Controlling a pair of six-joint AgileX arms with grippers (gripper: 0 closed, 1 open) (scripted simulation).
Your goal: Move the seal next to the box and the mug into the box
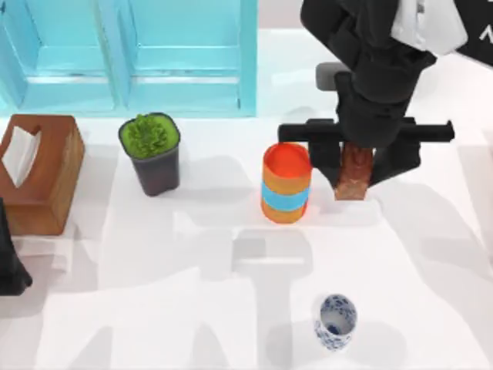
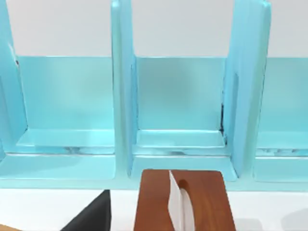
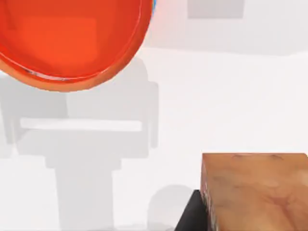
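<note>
The seal (image 1: 354, 173), a reddish-brown mottled block, is clamped between the black fingers of my right gripper (image 1: 356, 163) at the table's right, just right of an orange cylinder. In the right wrist view the seal (image 3: 255, 190) sits close up, with one dark finger (image 3: 191, 214) against its side. The mug (image 1: 336, 321), white with a blue pattern, stands upright near the front edge, well apart from the gripper. The box (image 1: 131, 58), light blue with dividers, fills the back left; its compartments (image 2: 178, 101) face the left wrist camera. My left arm (image 1: 9, 266) is parked at the left edge.
An orange cylinder with a blue band (image 1: 286, 183) stands beside the held seal. A dark plant pot (image 1: 152, 153) is left of the middle. A brown wooden tissue box (image 1: 38, 171) lies at the far left, in front of the box.
</note>
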